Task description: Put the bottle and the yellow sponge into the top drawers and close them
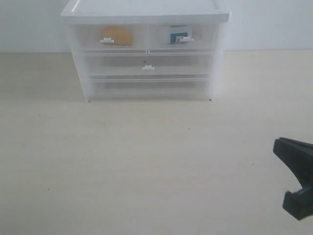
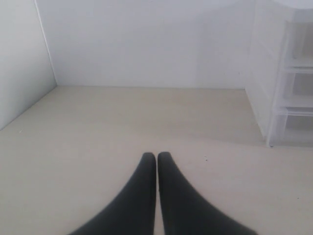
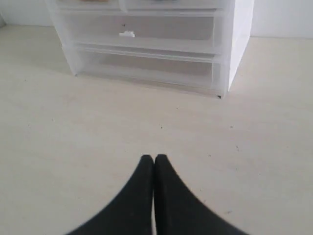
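Observation:
A white drawer cabinet (image 1: pixel 146 14) stands at the back of the table. Both top drawers sit pushed in flush. Through the translucent front of the left top drawer (image 1: pixel 110 38) the yellow sponge (image 1: pixel 119 35) shows. Inside the right top drawer (image 1: pixel 183 37) the bottle (image 1: pixel 179 34) appears as a blue-and-white blur. My right gripper (image 1: pixel 297 181) hangs at the exterior view's right edge, well away from the cabinet, and is shut and empty (image 3: pixel 154 159). My left gripper (image 2: pixel 156 156) is shut on nothing over bare table and is outside the exterior view.
Below the top drawers are two wide drawers (image 1: pixel 148 64), both pushed in, the upper one with a white pull tab (image 3: pixel 127 34). The cabinet's side (image 2: pixel 281 78) rises at one edge of the left wrist view. White walls (image 2: pixel 146 39) enclose the pale table (image 1: pixel 146 161).

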Robot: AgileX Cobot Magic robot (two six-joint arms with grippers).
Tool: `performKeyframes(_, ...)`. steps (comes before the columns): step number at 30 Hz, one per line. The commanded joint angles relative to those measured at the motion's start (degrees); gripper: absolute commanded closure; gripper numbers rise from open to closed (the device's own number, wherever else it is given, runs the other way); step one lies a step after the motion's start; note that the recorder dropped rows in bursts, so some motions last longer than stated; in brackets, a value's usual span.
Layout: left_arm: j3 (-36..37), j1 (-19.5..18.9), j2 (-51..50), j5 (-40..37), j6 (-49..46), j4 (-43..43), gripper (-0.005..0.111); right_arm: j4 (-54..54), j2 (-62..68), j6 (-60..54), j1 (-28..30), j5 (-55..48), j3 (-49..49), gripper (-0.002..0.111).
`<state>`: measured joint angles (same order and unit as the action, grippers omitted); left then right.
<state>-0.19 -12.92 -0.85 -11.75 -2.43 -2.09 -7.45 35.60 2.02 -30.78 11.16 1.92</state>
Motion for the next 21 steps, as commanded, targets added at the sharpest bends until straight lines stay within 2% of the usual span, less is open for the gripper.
performKeyframes(1,0.19,0.14,-0.22,0.21,0.52,-0.4,0.103,-3.09,-6.1,-4.03,-0.07,-0.45,-1.92,0.109)
performKeyframes(17,0.19,0.14,-0.22,0.21,0.52,-0.4,0.103,-2.44,-13.47,-1.58,0.23,-2.38,-1.92,0.109)
performKeyframes(21,0.19,0.14,-0.22,0.21,0.52,-0.4,0.103,-2.44,-21.5,-2.02,6.13,-5.29,-1.92,0.109)
